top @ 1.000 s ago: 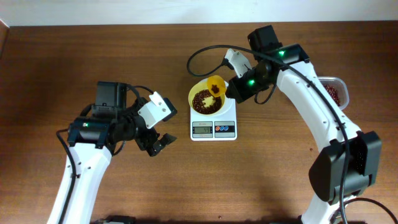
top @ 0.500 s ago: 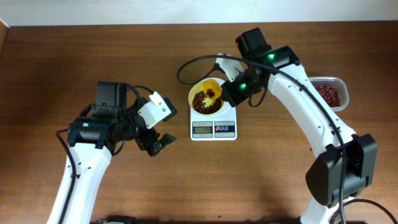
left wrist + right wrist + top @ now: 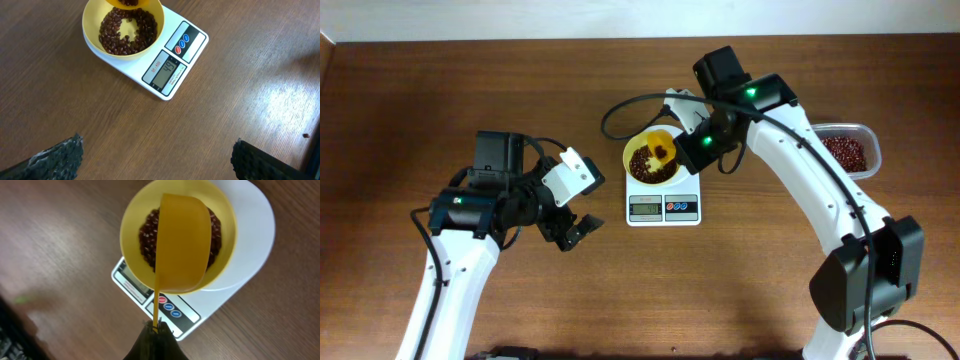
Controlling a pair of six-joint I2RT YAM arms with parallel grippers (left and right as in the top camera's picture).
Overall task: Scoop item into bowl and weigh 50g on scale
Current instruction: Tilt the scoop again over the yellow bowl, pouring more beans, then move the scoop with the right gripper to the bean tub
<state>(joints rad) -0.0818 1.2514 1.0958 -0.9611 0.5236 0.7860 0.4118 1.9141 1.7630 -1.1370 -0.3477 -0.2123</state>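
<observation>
The pale yellow bowl [image 3: 629,160] stands on the white scale [image 3: 663,208] and holds dark red-brown beans [image 3: 645,165]. My right gripper [image 3: 692,140] is shut on the handle of the orange-yellow scoop [image 3: 662,148], which hangs tipped over the bowl. In the right wrist view the gripper [image 3: 156,330] pinches the thin handle, and the scoop [image 3: 182,242] shows its underside above the beans [image 3: 147,230] and bowl [image 3: 131,215]. My left gripper [image 3: 575,230] is open and empty, left of the scale. In the left wrist view the scale [image 3: 172,65] display reads about 49.
A clear plastic tub [image 3: 847,150] with more beans stands at the right edge of the table. The right arm reaches across above the scale's right side. Bare wooden table lies under the left gripper [image 3: 157,160].
My right gripper has carried the scoop a little left and further over the bowl, tipping it. The left arm has not moved.
</observation>
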